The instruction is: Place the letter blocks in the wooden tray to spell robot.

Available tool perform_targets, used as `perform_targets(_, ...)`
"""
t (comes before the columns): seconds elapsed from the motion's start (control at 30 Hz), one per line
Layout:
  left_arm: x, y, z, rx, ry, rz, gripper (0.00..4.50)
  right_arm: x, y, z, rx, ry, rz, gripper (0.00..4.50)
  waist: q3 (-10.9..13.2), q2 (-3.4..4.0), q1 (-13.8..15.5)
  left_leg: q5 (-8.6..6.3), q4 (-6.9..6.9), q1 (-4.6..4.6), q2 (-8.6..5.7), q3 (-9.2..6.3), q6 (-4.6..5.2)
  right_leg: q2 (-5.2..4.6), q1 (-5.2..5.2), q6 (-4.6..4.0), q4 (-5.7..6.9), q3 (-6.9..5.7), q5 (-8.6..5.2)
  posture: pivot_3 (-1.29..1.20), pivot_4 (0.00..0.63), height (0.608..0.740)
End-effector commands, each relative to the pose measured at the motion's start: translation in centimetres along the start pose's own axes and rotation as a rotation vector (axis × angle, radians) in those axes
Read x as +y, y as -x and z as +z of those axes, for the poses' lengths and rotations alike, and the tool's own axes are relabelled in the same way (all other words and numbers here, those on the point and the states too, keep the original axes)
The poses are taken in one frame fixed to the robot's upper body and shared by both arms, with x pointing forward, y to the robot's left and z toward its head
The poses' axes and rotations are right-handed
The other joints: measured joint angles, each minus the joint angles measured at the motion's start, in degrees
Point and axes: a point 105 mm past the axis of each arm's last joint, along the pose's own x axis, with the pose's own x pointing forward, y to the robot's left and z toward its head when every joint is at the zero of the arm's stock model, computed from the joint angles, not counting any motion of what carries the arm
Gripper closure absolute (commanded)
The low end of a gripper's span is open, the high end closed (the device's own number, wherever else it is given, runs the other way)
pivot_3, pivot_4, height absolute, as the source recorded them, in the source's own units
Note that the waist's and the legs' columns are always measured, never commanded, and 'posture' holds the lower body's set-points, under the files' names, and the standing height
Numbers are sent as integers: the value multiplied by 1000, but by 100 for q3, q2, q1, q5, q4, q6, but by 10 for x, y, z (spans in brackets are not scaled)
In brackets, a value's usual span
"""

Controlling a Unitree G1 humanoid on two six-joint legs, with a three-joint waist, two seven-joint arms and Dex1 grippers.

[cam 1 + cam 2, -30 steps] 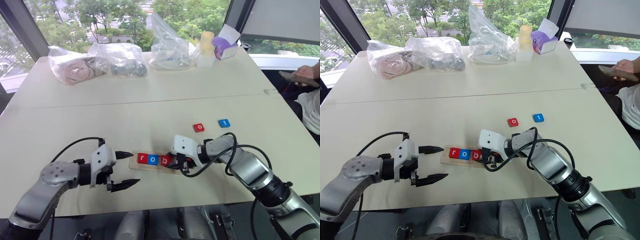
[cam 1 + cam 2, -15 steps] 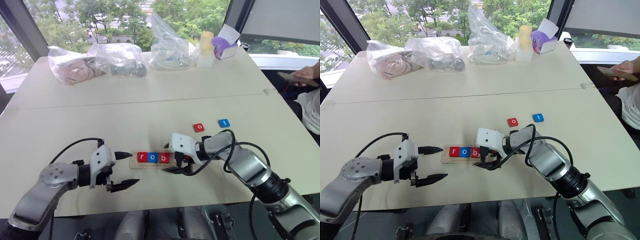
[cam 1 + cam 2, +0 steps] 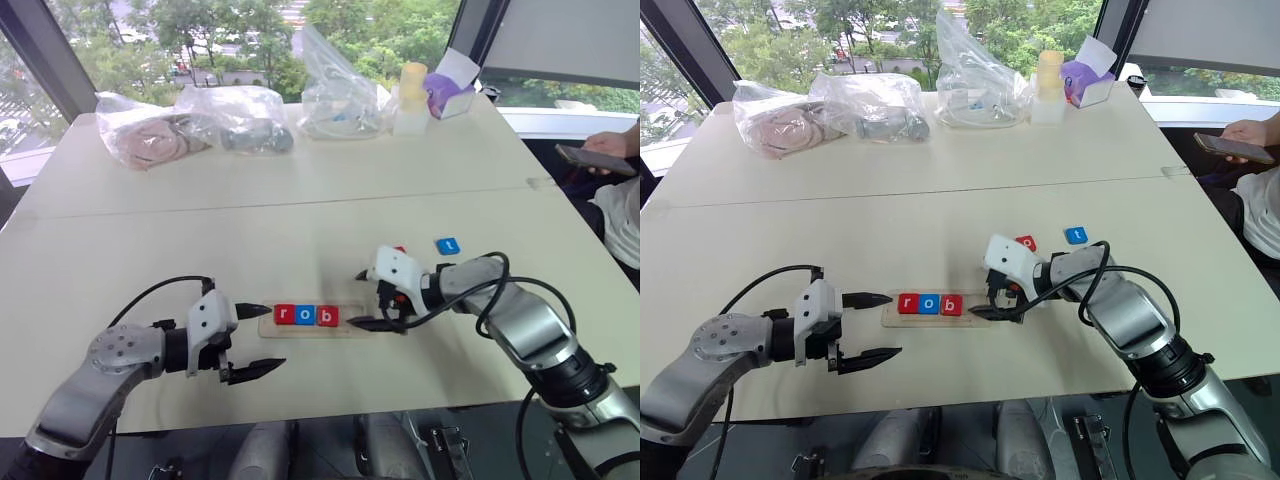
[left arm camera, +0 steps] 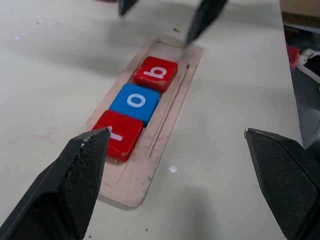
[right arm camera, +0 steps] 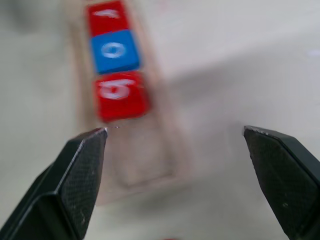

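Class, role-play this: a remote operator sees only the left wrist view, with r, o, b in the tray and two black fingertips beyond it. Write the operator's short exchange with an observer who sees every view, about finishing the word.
Operator: Three letter blocks sit in the wooden tray. Where are the last two?
Observer: A red o tile and a blue t tile lie side by side on the table, beyond the tray on the robot's right.
Operator: Whose fingertips are at the tray's far end?
Observer: The right gripper, open and holding nothing, near the tray's empty end.
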Motion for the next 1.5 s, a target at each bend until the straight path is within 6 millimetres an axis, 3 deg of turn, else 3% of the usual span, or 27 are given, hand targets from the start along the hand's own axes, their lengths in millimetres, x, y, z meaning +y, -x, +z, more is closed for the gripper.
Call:
perform_targets(0.03,0,1,5,-11,-27,3,0,6,-7,7,-31,17,11,48,0,0,2,0,0,0,0,0,0,0,0,-1,0,0,0,0,150,740)
perform_targets(0.37,-2,6,5,-1,-22,13,0,-8,-24,0,-28,18,-71,48,-1,-2,2,0,1,1,-1,1,0,1,-2,0,5,1,0,0,150,740)
perform_targets(1.23,1,4,7,-5,-30,5,0,-13,-25,22,-87,11,-70,48,-1,-2,-6,2,2,3,0,1,-4,3,-7,0,20,2,0,0,150,740)
perform_targets(1.33,1,3,7,-6,-32,6,0,-13,-22,23,-90,18,-75,48,-1,-2,-5,2,2,3,-1,1,-4,2,-7,0,20,2,0,0,150,740)
perform_targets(1.43,2,3,7,-9,-32,8,0,-20,5,29,-115,6,-129,48,1,1,8,2,2,0,-1,1,-4,1,-10,0,20,2,0,0,150,740)
perform_targets(1.5,2,3,7,-10,-30,8,0,-39,26,33,-145,-53,-261,48,0,-1,15,2,4,-4,-2,1,-4,0,-11,1,18,2,0,0,150,740)
